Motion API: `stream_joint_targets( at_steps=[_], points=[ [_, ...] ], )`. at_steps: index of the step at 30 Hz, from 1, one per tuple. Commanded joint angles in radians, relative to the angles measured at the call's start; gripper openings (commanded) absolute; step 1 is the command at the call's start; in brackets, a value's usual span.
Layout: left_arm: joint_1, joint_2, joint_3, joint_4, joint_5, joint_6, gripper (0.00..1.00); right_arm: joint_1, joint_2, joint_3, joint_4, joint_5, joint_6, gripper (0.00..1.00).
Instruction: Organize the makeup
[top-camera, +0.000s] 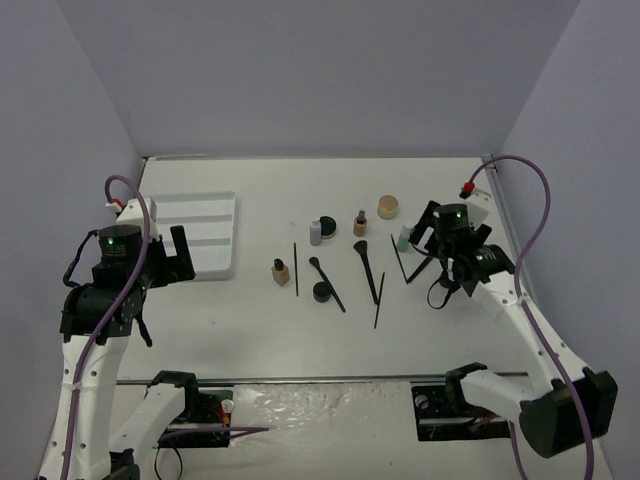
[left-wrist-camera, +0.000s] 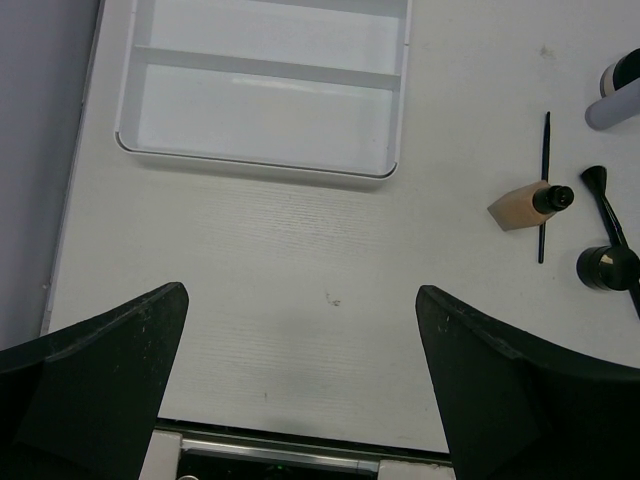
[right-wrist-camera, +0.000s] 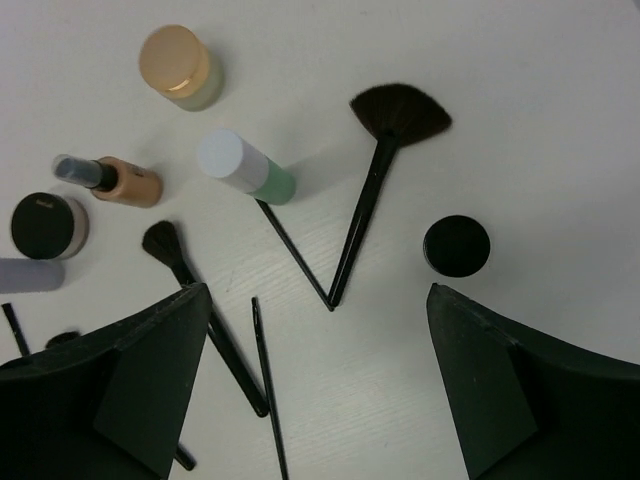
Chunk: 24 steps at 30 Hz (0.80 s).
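Note:
The makeup lies scattered across the table's middle. Under my open right gripper (right-wrist-camera: 318, 292) (top-camera: 434, 256) I see a fan brush (right-wrist-camera: 385, 170), a thin pencil (right-wrist-camera: 268, 390), a round brush (right-wrist-camera: 195, 290), a black pot (right-wrist-camera: 456, 245), a green-white bottle (right-wrist-camera: 248, 167) and a tan compact (right-wrist-camera: 177, 65); nothing sits between the fingers. My left gripper (left-wrist-camera: 302, 295) (top-camera: 183, 258) hangs open over bare table just in front of the white tray (left-wrist-camera: 265, 85). To its right are a beige bottle (left-wrist-camera: 525, 203), a thin pencil (left-wrist-camera: 544, 190) and another black pot (left-wrist-camera: 603, 266).
The white ridged tray (top-camera: 195, 235) lies at the table's left with nothing in its compartments. A grey bottle (top-camera: 316, 232) and a small brown-capped bottle (top-camera: 360, 223) stand near the middle. Grey walls enclose the table on three sides.

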Motion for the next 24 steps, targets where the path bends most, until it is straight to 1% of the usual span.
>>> stream_joint_targets(
  at_steps=[1, 6, 10, 15, 17, 24],
  points=[
    [-0.006, 0.035, 0.055, 0.037, -0.009, -0.006, 0.97, -0.014, 0.190, 0.010, 0.051, 0.042, 0.156, 0.80],
    [-0.007, 0.050, 0.059, 0.051, 0.021, -0.012, 0.97, -0.048, 0.335, 0.006, 0.091, 0.016, 0.237, 0.67],
    [-0.007, 0.050, 0.048, 0.059, 0.049, -0.025, 0.97, -0.070, 0.378, -0.041, 0.147, -0.005, 0.264, 0.58],
    [-0.007, 0.044, 0.031, 0.064, 0.049, -0.031, 0.97, -0.088, 0.400, -0.095, 0.193, -0.014, 0.275, 0.51],
    [-0.007, 0.045, 0.028, 0.064, 0.074, -0.030, 0.97, -0.099, 0.421, -0.111, 0.219, -0.027, 0.278, 0.50],
    [-0.009, 0.046, 0.028, 0.061, 0.087, -0.031, 0.97, -0.106, 0.495, -0.131, 0.280, -0.033, 0.278, 0.45]
  ],
)
